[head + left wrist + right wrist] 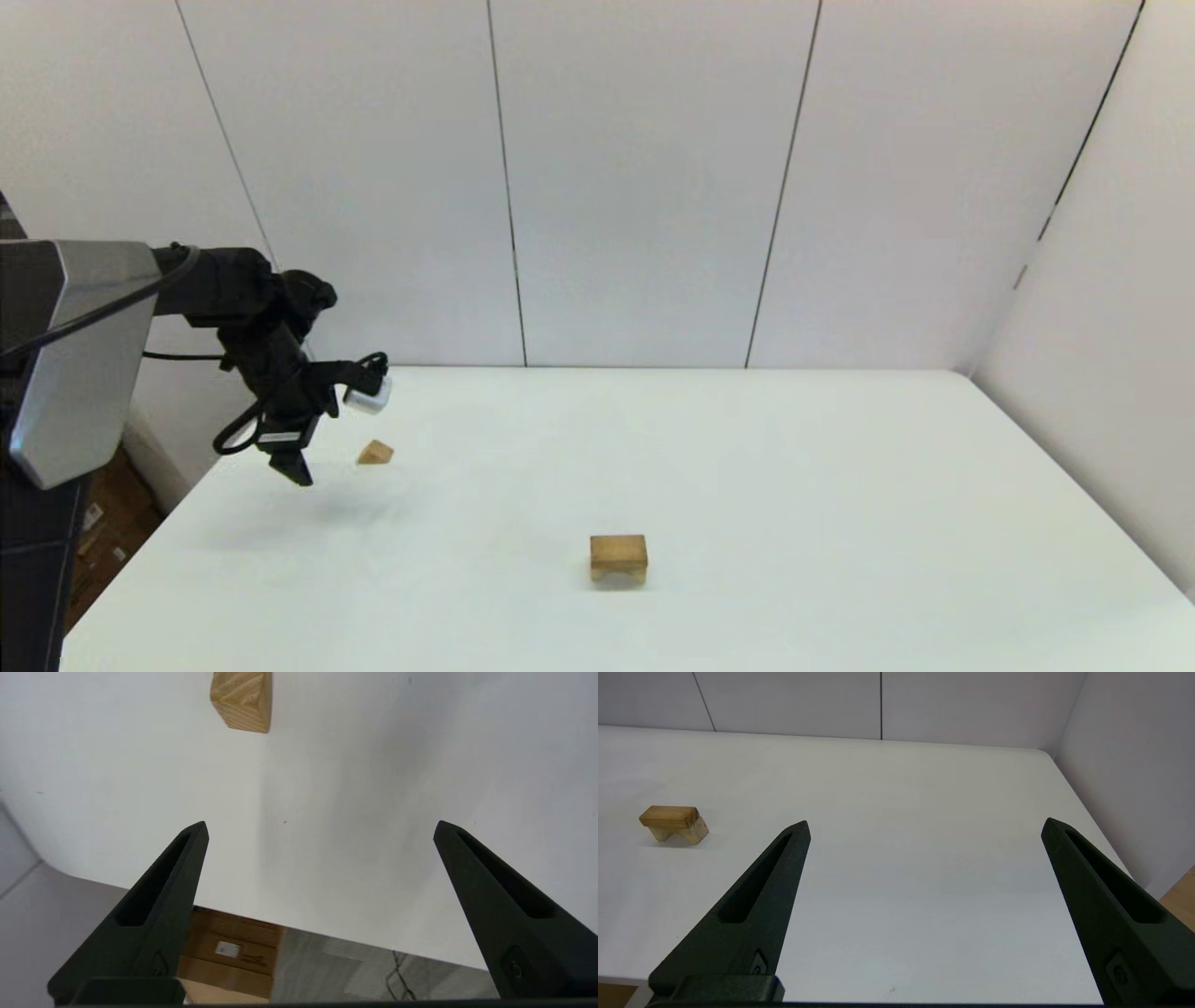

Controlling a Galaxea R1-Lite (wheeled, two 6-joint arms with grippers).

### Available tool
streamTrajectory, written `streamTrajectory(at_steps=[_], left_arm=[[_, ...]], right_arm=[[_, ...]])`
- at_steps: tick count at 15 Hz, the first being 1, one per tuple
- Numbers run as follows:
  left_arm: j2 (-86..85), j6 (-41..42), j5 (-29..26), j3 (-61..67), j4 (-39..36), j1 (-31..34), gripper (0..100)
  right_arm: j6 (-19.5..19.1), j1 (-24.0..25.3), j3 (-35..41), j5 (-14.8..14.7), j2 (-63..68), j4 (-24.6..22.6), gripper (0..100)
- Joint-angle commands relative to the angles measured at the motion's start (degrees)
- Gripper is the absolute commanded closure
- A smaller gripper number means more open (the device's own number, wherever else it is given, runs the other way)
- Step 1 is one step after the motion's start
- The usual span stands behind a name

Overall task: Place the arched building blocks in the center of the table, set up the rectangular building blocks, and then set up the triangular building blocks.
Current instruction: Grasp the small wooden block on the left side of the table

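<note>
L arm reaches in from the left edge of the head view, forearm roughly level, wrist bent so the L gripper [297, 471] points down at the table [794, 485], hovering above it near the far-left corner. Its shadow lies on the table just below. Fingers [159, 900] spread wide, nothing between them, nothing held. In the L wrist view the table edge shows between the fingers, w/ floor and cardboard beyond.

Wedge [375, 454] sits on the table just beside the L gripper, toward centre, not touching it. In the L wrist view it [243, 700] lies ahead of the fingertips, clear of both.

Arch block [618, 571] stands near mid-table, toward the front, notch down, legs on the surface. Flat block [618, 552] lies on top of it, about same footprint. Seen from the R wrist view the stack is arch [684, 830] under flat block [668, 816].

R gripper [924, 826] is out of the head view, held high over the front-right part of the table, pointing across it; fingers wide apart, empty. Stack is well off to its side.
</note>
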Motion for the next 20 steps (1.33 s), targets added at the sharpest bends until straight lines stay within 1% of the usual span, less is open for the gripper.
streamTrajectory(at_steps=[1,6,10,20], left_arm=[[3.2,-1.4,1.2,-0.1,-2.0,-1.0,0],[5.2,-1.2,1.3,-0.4,-8.2,-1.0,0],[5.2,-0.1,1.2,-0.4,-7.8,-1.2,0],[6.7,-0.5,1.3,-1.0,-9.1,-2.5,0]], right_arm=[[-0.1,0.0,0.1,0.0,0.0,0.0,0],[-0.1,0.0,0.1,0.0,0.0,0.0,0],[-0.1,0.0,0.1,0.0,0.0,0.0,0],[-0.1,0.0,0.1,0.0,0.0,0.0,0]])
